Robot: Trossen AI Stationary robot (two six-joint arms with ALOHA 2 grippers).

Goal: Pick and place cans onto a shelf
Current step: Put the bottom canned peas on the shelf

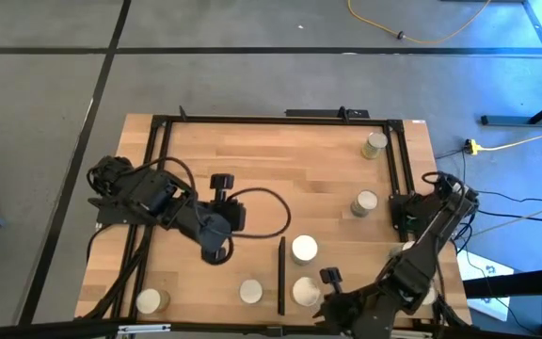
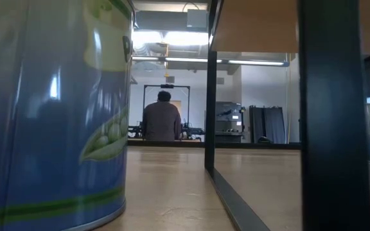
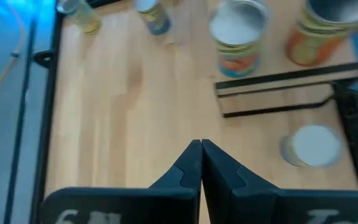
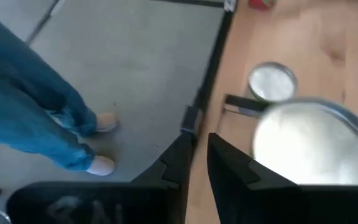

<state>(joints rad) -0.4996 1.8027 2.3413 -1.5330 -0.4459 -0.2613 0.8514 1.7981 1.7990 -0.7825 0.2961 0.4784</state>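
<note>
Eight cans show in the high view, two partly hidden by my right arm. Two (image 1: 304, 249) (image 1: 306, 290) stand just right of a thin black bar (image 1: 281, 273), which edges the light-wood shelf (image 3: 278, 87). One (image 1: 251, 291) stands left of the bar and one (image 1: 149, 300) is at the near left corner. Two (image 1: 364, 203) (image 1: 374, 144) stand farther right. My left gripper (image 1: 216, 249) is shut and empty over bare wood (image 3: 201, 152). My right gripper (image 1: 332, 281) has only a narrow slit between its fingers (image 4: 199, 140). It shows by the near can's pale top (image 4: 309, 146). My right gripper is in view with the near can (image 4: 309, 146), by its rim. I cannot tell whether its finger (image 4: 229, 162) touches the can. My left gripper touches nothing.
The table's black frame (image 1: 271, 119) runs round the work area, with a post (image 2: 333, 115) close in the low view. A blue pea-label can (image 2: 50, 115) fills the low view's left. A person's legs (image 4: 36, 112) stand by the near edge. Another person (image 2: 162, 119) sits far behind.
</note>
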